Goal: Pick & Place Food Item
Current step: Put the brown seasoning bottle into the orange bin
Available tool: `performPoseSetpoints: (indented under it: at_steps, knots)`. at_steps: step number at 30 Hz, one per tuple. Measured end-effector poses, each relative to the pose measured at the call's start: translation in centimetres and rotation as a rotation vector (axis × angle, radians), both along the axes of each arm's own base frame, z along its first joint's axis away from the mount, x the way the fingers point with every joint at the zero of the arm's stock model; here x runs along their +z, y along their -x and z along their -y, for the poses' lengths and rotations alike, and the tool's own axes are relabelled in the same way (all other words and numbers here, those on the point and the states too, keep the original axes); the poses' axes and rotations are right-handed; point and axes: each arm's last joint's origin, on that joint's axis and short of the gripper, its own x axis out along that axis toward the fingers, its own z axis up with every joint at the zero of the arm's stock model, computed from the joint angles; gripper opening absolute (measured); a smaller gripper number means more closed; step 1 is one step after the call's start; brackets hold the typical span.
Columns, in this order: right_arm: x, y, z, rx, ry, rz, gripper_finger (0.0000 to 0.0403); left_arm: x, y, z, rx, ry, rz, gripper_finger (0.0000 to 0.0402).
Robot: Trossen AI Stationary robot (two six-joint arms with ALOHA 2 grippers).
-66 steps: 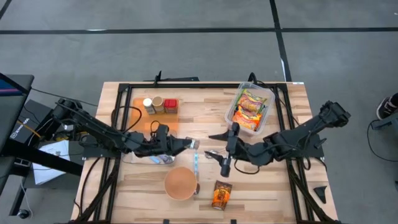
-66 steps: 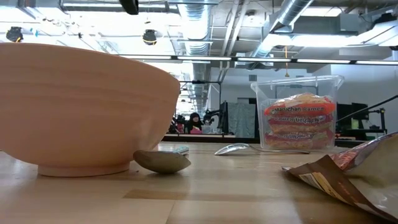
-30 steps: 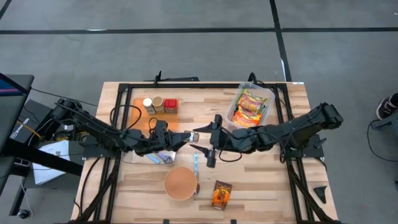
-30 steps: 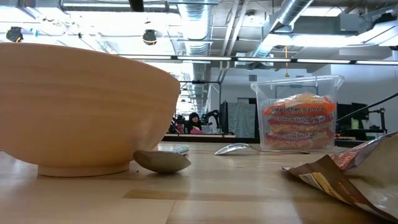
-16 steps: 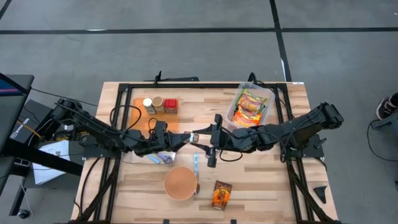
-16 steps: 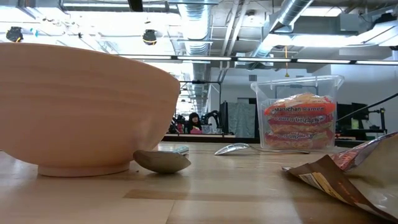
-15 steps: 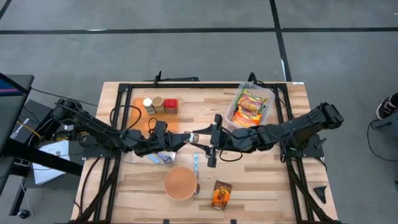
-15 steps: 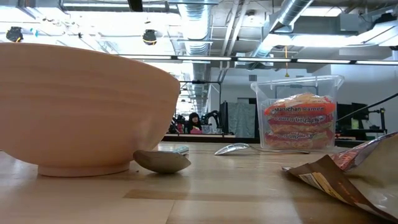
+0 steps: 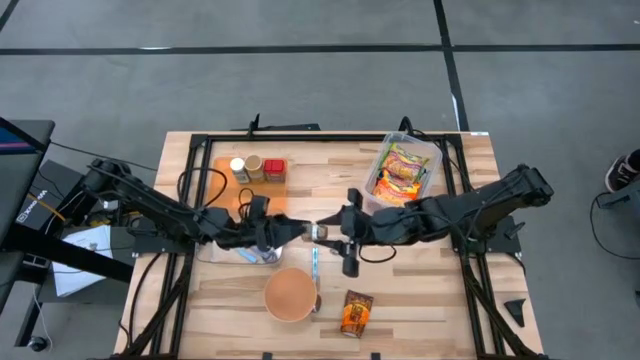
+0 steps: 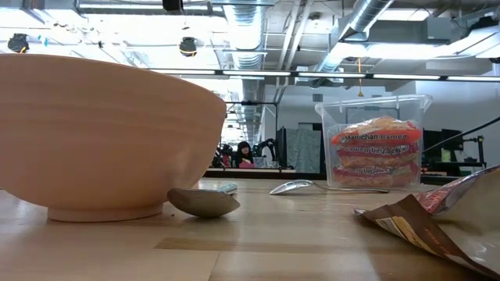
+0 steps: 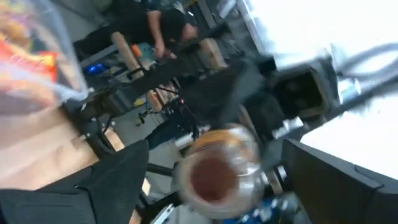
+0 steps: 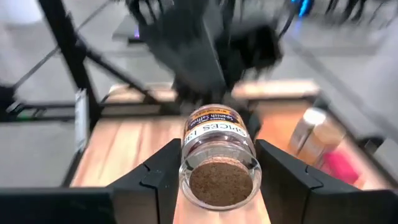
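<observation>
High view: handover above mid-worktop (image 9: 420, 290). Left pincer (image 9: 296, 230) spread wide and clear of the spice jar (image 9: 318, 233); right pincer (image 9: 334, 232) clamped on it, jar lying sideways in the air between the two.

Low view: neither pincer visible; wooden bowl (image 10: 101, 140), two spoons, noodle tub (image 10: 376, 148), torn packet.

Left wrist view: jar (image 11: 216, 171) seen base-end on, blurred, between that arm's separated fingers, apparently untouched by them.

Right wrist view: jar (image 12: 219, 158) squeezed across its round glass body, corked end toward the camera, label up.

Probably light but rigid, smooth and breakable glass; likely to roll or slip. Best gripped mid-body across the label, not by the cork.
</observation>
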Motion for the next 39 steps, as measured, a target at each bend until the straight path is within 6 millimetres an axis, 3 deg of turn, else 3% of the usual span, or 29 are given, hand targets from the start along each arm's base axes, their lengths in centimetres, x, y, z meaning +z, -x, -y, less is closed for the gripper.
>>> performPoseSetpoints:
  at_steps: [7,11,16,19,27,35,39]
  knots:
    - [1.7,1.5,0.2,0.039,-0.162,-0.198,0.0169,1.5,1.1,0.2,-0.094,-0.331,0.061,0.0361]
    - [2.2,1.8,0.4,0.043,-0.254,-0.228,0.0169,2.0,1.3,0.9,-0.068,-0.565,0.054,0.0347]
    - [2.1,1.5,0.9,0.040,-0.336,-0.243,0.0169,2.8,0.1,1.5,-0.043,-0.897,-0.153,0.0342]
    - [1.9,1.3,1.2,0.015,-0.363,-0.258,0.0169,3.6,-0.5,1.7,-0.047,-0.999,-0.241,0.0345]
    - [1.5,1.4,1.7,-0.024,-0.426,-0.302,0.0169,4.2,-1.0,1.7,-0.060,-1.038,-0.342,0.0346]
    - [1.6,1.1,2.3,-0.026,-0.448,-0.286,0.0169,2.3,-2.8,2.2,-0.057,-1.001,-0.385,0.0346]
    - [1.6,1.0,2.6,-0.028,-0.454,-0.288,0.0169,2.1,-3.3,2.6,0.033,-1.013,-0.385,0.0346]
